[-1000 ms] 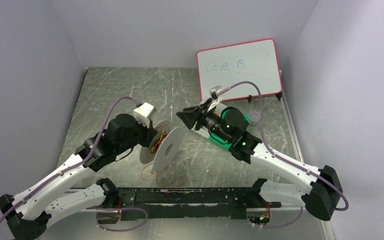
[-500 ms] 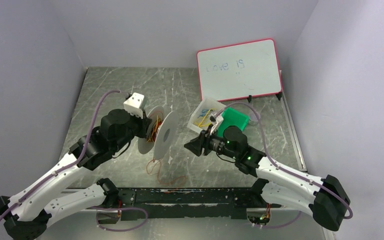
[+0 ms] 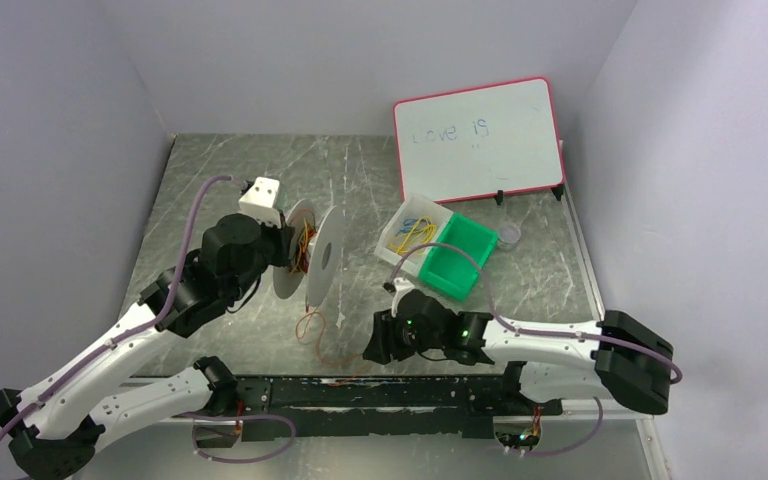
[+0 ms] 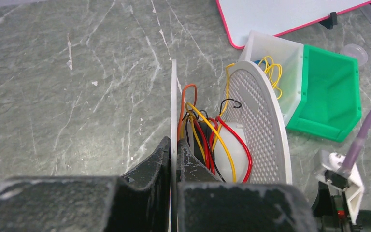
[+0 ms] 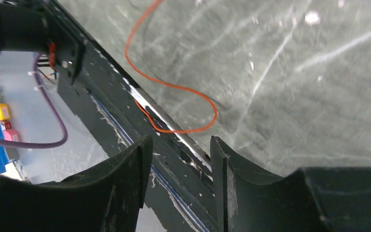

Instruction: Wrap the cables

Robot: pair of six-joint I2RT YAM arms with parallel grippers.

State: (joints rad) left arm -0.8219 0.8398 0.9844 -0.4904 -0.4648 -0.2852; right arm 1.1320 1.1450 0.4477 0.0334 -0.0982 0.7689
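Note:
The white round spool [image 3: 318,262] is held on edge above the table's left middle. My left gripper [image 3: 285,250] is shut on its thin near flange [image 4: 174,104]; its perforated far flange [image 4: 261,121] and red, yellow, black and orange wires on the hub show in the left wrist view. The thin orange-red cable [image 3: 312,328] trails from the spool down to loose loops on the table near the front rail. My right gripper [image 3: 372,348] is open and empty, low over the end loop of the cable [image 5: 174,87], with its jaws [image 5: 179,145] just short of that loop.
A white bin [image 3: 412,228] with yellow and blue wire loops and a green bin [image 3: 455,258] stand right of the spool. A whiteboard [image 3: 480,135] leans at the back right, with a small clear cap [image 3: 509,234] near it. A black rail [image 3: 360,390] runs along the near edge.
My right arm has swung from beside the spool down and toward the near edge, over the cable loop. My left gripper has shifted the spool slightly back and left.

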